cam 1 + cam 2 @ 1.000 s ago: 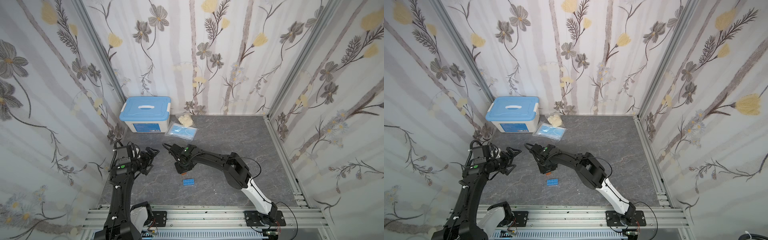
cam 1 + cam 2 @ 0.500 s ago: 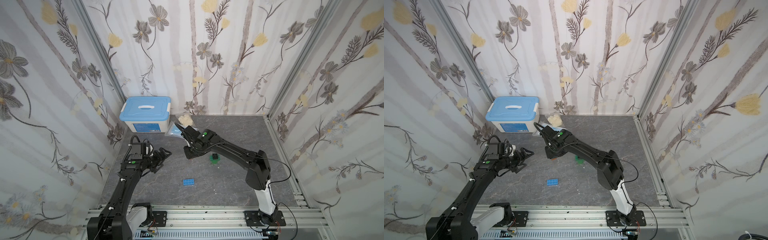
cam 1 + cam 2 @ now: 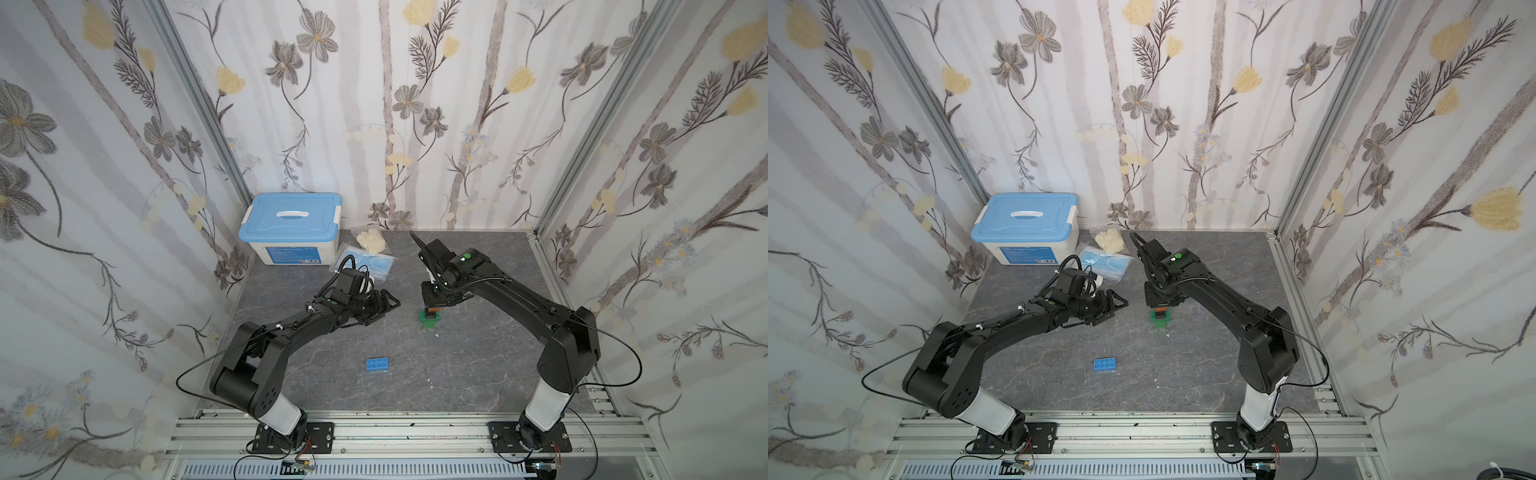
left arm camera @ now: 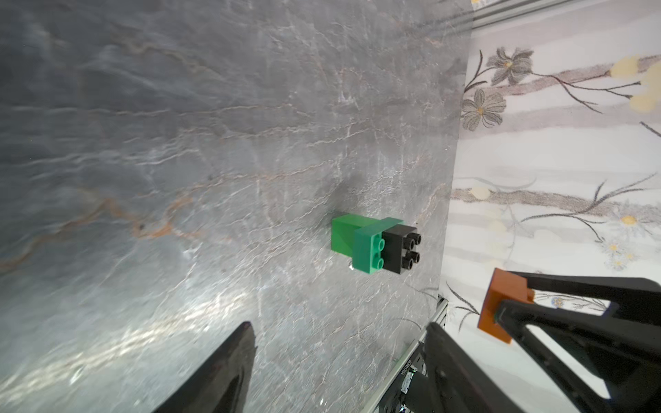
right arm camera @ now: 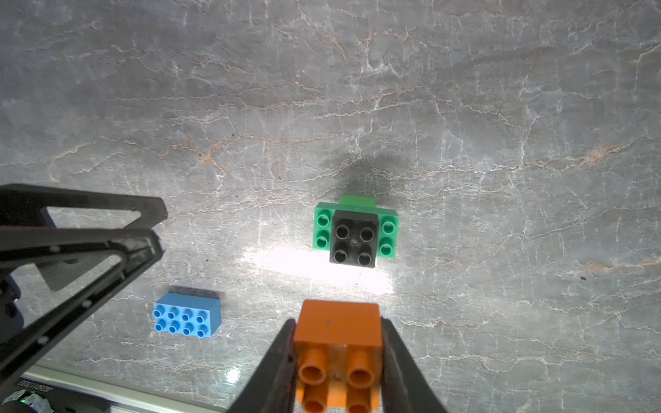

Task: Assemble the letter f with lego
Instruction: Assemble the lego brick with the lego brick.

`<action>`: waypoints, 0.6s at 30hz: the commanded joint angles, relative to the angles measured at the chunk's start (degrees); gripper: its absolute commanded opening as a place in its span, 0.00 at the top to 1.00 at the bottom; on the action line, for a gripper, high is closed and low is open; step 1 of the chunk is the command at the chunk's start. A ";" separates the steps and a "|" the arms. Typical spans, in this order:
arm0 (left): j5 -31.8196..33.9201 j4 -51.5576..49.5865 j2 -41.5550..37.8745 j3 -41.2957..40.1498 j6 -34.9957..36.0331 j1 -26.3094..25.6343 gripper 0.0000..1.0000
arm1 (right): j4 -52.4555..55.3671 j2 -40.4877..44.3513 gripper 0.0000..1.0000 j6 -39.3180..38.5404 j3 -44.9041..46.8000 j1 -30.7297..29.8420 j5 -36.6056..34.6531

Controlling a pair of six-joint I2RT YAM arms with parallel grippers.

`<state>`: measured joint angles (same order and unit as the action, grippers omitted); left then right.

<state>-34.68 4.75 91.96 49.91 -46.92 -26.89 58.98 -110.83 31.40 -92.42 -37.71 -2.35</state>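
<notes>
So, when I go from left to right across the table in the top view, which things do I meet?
box → blue brick → green brick

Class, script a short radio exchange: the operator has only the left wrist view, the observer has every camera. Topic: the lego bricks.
Operator: I see a black brick on a green brick, and an orange brick in the right gripper. Any other brick?
Observer: Yes, a blue brick lies alone, studs up, nearer the rail than the black brick.
Operator: How does the black one sit on the green?
Observer: Centred: two green studs show on each side of it.
</notes>
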 commanded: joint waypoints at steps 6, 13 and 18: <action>-6.35 14.03 10.27 4.74 -1.03 -3.91 0.35 | -1.86 -2.17 0.64 -0.21 0.76 1.15 0.32; -7.81 18.89 15.38 4.78 -3.51 -5.93 0.47 | -1.29 -5.54 0.64 -0.55 -1.47 1.58 0.67; -7.96 20.21 15.66 4.57 -3.71 -6.33 0.49 | -0.96 -7.42 0.64 -0.79 -2.58 2.02 0.86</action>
<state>-41.82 21.52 107.20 54.37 -49.89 -33.04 58.76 -117.51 30.96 -94.30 -35.88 -1.67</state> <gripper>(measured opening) 0.506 0.364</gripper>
